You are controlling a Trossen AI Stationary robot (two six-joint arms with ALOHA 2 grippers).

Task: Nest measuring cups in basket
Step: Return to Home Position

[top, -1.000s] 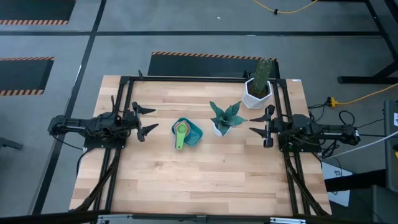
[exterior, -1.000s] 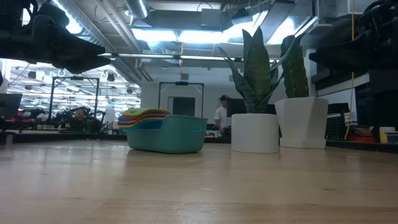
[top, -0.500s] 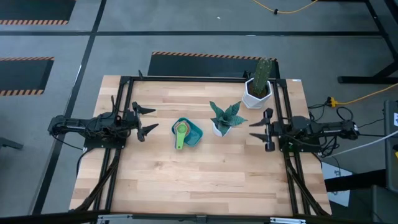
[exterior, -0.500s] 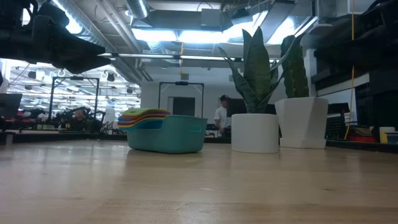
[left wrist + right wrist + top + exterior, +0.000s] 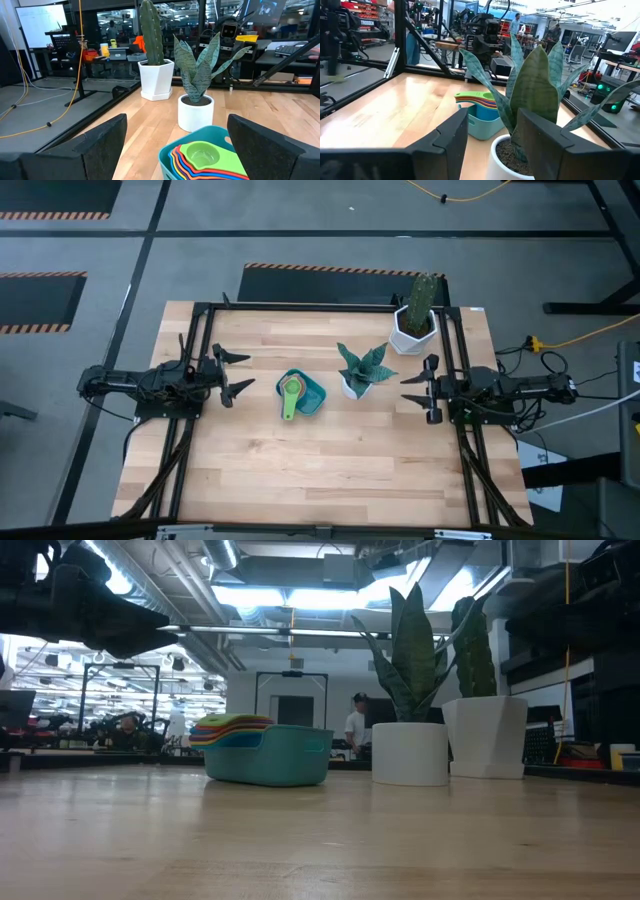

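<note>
**Cups nested, arms drawn off: little left to spoil but a stray knock**

The measuring cups sit stacked inside the basket, green uppermost. In the low view the coloured rims rise above the basket's wall. The green handle overhangs the rim on the side away from the cactus pot.

That proud stack is the weak point. I judge that any bump to the basket, or anything catching the overhanging handle, could tilt the cups out of their nesting.

The snake plant pot stands just beside the basket, between it and the right gripper. The leaves reach toward that gripper, so a careless swing there might drag the plant into the basket.

The left gripper waits on the basket's other side, near but apart. Both grippers are spread and hold nothing.

Compared with a second ago, the right arm has shifted slightly and settled. Over the last half second nothing moves. The left arm, the cups, the basket and both plants stay where they were on the table.
</note>
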